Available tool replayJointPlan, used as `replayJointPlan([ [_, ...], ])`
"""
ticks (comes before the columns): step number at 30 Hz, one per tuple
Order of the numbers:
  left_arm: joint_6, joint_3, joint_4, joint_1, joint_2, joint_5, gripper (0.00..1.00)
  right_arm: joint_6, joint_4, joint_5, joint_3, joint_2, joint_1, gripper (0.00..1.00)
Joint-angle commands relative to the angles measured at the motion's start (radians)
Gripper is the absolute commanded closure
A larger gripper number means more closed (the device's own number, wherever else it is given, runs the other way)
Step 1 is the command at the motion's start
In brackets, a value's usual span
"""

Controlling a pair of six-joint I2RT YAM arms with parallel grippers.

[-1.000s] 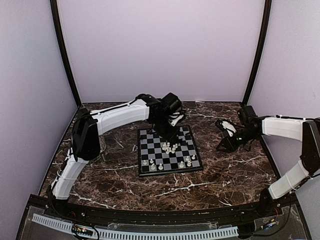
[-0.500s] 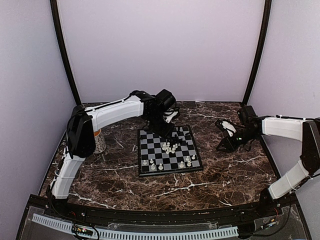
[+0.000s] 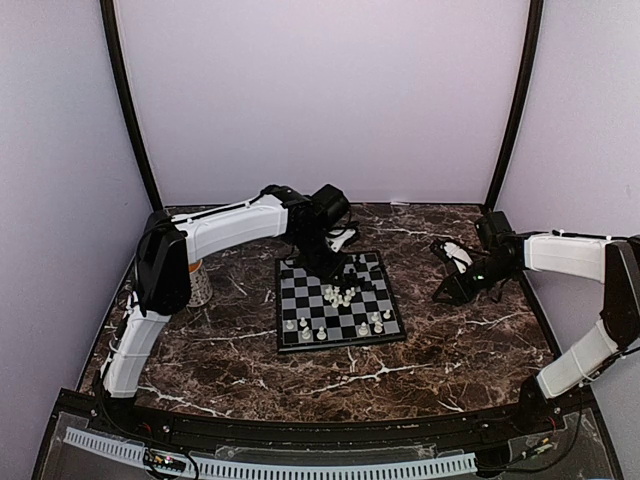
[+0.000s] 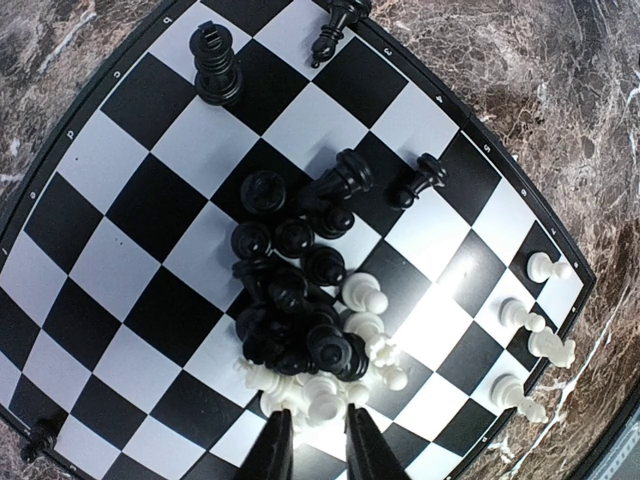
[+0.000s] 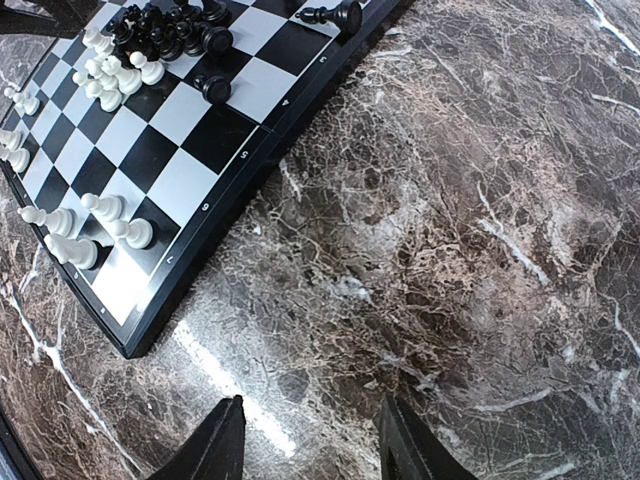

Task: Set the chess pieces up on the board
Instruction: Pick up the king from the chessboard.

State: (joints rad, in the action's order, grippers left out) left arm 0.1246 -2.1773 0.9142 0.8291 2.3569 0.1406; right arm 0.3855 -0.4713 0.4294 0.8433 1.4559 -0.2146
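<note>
The board (image 3: 300, 306) lies mid-table. A heap of black chess pieces (image 4: 295, 290) and white chess pieces (image 4: 365, 325) sits jumbled near its middle; the heap also shows in the top view (image 3: 340, 295). A few white pieces (image 3: 305, 328) stand along the near rows. A black rook (image 4: 217, 62) stands alone and another black piece (image 4: 335, 25) lies at the board's edge. My left gripper (image 4: 320, 445) hovers over the heap, its jaws a narrow gap apart with nothing between them, white pieces just ahead of the tips. My right gripper (image 5: 315, 440) is open and empty over the marble, right of the board (image 5: 190, 130).
A mug (image 3: 200, 285) stands on the table at the left, partly behind my left arm. The dark marble tabletop (image 3: 450, 340) surrounds the board. White walls and black corner posts close in the back and sides.
My left arm has swung slightly left and back, uncovering the mug, with its gripper still over the board's far half. The right arm and the pieces have not moved.
</note>
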Motion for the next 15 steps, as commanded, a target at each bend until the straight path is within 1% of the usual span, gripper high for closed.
replayJointPlan([
  [1,-0.007,-0.001,0.002,0.002,-0.024,0.010,0.79,0.007,0.000,0.010,0.008,0.000,0.004,0.53],
  [4,-0.009,-0.009,0.000,0.001,-0.015,0.023,0.78,0.009,-0.001,0.009,0.008,0.002,0.004,0.53],
  [8,-0.009,-0.019,0.003,0.001,-0.004,0.048,0.75,0.008,-0.001,0.010,0.007,0.003,0.004,0.53],
  [15,-0.009,-0.024,0.010,0.003,0.014,0.037,0.74,0.008,-0.001,0.012,0.008,0.003,0.004,0.53],
])
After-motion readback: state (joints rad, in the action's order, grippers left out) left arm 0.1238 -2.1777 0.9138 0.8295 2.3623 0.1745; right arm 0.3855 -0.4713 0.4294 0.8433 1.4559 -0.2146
